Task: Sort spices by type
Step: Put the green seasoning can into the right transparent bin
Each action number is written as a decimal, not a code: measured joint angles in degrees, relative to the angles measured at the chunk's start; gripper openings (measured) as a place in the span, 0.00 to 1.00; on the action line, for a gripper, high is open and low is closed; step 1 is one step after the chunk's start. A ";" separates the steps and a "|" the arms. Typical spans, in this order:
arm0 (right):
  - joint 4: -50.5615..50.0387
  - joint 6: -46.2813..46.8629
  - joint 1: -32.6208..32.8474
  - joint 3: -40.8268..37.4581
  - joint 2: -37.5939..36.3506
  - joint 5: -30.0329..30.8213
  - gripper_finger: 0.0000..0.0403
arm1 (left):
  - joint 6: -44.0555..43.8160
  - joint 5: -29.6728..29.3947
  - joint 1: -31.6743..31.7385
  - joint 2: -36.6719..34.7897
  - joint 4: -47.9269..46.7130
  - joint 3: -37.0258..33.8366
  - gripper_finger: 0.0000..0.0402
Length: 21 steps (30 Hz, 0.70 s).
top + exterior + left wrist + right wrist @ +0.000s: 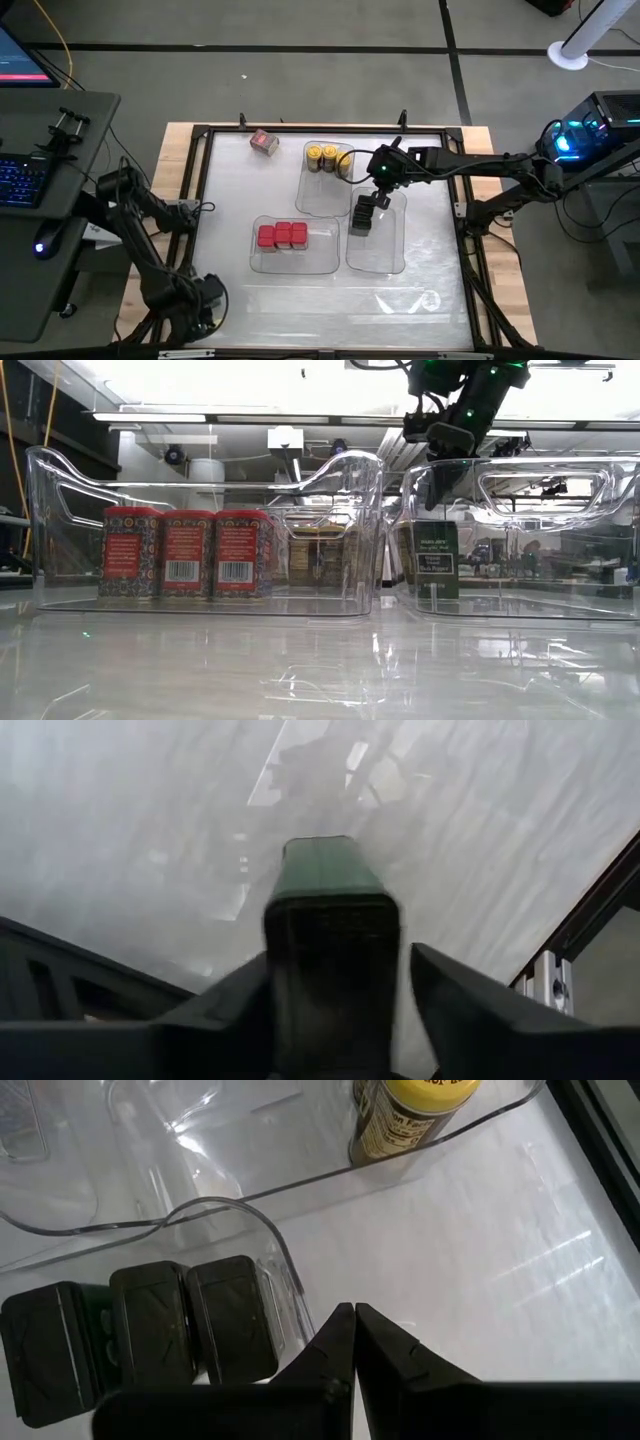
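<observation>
A dark green spice tin [325, 880] stands upright on the table near its near-left corner, between the open fingers of my left gripper [340, 955] [207, 297], which points down. The high view hides this tin under the arm. My right gripper [353, 1312] [372, 198] hangs shut and empty above the right-hand clear tray [380, 255], beside three dark tins [150, 1325] standing in it. Three red tins [282, 235] stand in the near-left tray [295, 262]. Yellow-lidded jars [322, 154] stand in the far tray [318, 195]. One red tin [264, 142] sits alone at the far left. My left gripper comes at the dark green tin from above, one finger on either side of its top end. A narrow strip of table shows between the tin and one finger [450, 1000]. Whether the other finger [230, 1010] touches the tin I cannot tell. The tin stands on the table.
A dark frame rail [200, 200] runs around the white table. The three clear trays have raised walls and handles [350, 465]. Bare table lies along the near edge [330, 310] and at the left [225, 200].
</observation>
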 joint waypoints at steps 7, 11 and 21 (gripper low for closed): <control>0.91 0.00 0.00 0.00 -0.03 -0.18 0.00 | -0.54 1.77 1.83 -1.47 -0.69 -0.03 0.23; 1.74 -0.26 0.00 0.27 -0.79 -2.07 0.00 | -2.72 0.46 3.45 -9.45 -5.03 0.00 0.23; 3.17 2.42 -1.55 9.00 -5.03 -2.15 0.00 | 22.19 -16.05 24.80 -31.51 -19.21 9.03 0.23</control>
